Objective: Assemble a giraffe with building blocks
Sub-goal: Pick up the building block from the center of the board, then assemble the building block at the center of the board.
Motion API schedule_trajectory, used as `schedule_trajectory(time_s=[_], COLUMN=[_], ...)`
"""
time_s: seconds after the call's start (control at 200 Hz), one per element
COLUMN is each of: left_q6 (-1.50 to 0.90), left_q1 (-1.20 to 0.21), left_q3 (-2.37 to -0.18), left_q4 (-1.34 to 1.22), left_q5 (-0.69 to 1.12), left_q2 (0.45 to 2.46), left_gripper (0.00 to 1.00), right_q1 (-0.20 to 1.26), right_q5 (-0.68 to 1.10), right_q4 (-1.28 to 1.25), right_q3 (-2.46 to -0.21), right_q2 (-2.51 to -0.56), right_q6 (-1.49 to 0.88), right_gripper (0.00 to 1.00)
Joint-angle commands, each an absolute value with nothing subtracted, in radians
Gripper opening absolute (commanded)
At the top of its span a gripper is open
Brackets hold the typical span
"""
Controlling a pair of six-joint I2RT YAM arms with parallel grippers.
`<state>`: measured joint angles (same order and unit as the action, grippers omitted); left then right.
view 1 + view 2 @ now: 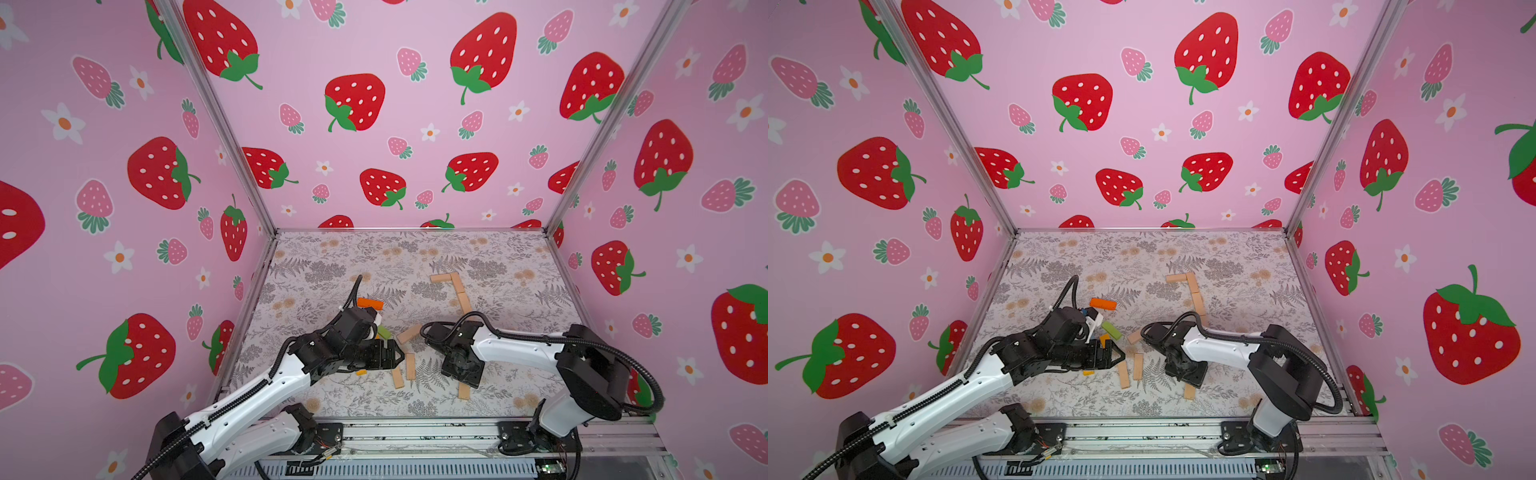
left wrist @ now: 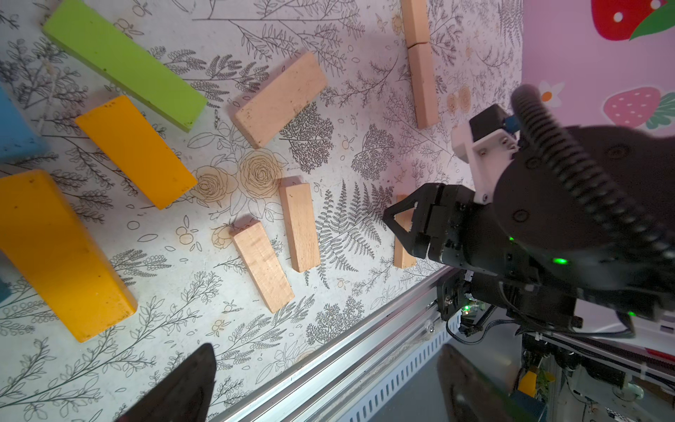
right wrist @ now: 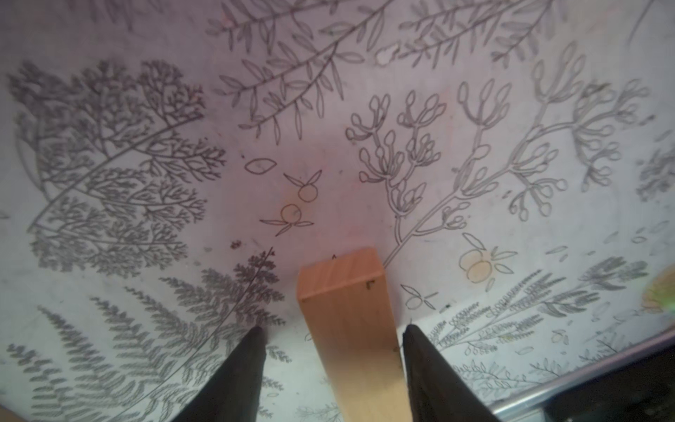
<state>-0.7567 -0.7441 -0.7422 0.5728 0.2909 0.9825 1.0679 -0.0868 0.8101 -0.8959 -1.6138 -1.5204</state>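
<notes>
In both top views tan blocks [image 1: 460,291] [image 1: 1197,297] lay flat on the table [image 1: 332,257], coloured blocks [image 1: 1112,330] half hidden under the left arm [image 1: 249,399]. Left wrist: left jaws spread, blue block [image 2: 14,128] cut off. Right wrist: right jaws spread astride one tan block [image 3: 347,310], near end unseen

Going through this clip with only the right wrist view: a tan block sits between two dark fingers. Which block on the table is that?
Observer: It is the lone tan block nearest the front rail, on the right arm's side.
Operator: Where is the other arm?
Observer: The left gripper hangs open and empty beside two tan blocks lying close together.
Operator: Anything built yet?
Observer: Toward the back, a hook-shaped row of tan blocks lies end to end; what it stands for I cannot tell.
</notes>
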Motion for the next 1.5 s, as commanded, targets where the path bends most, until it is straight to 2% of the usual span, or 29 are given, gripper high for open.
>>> schedule_trajectory(time_s=[0.0,0.07,0.3,0.39,0.786,1.066,1.496], left_q6=[-0.76,-0.76,-0.76,-0.76,-0.743,-0.709,-0.677], left_q1=[-0.741,-0.742,-0.741,-0.741,-0.744,-0.746,-0.765], left_q3=[-0.729,-0.729,-0.737,-0.742,-0.8,-0.921,-1.111], left_q4=[0.562,0.56,0.548,0.545,0.496,0.487,0.442], left_q5=[0.293,0.292,0.299,0.302,0.333,0.355,0.412], left_q2=[0.977,0.977,0.995,1.002,1.111,1.24,1.464], left_gripper=[0.96,0.96,0.96,0.96,0.95,0.95,0.95], right_q1=[1.08,1.081,1.083,1.077,0.93,0.759,0.452], right_q5=[-0.069,-0.067,-0.087,-0.117,-0.169,-0.159,-0.086], right_q4=[0.792,0.791,0.801,0.827,0.939,0.961,0.957], right_q3=[-0.86,-0.849,-0.836,-0.846,-0.914,-0.945,-0.943], right_q2=[-1.62,-1.616,-1.558,-1.515,-1.331,-1.229,-1.176], right_q6=[-1.576,-1.582,-1.607,-1.614,-1.563,-1.467,-1.341], right_gripper=[0.55,0.52,0.22,0.17,0.16,0.16,0.16])
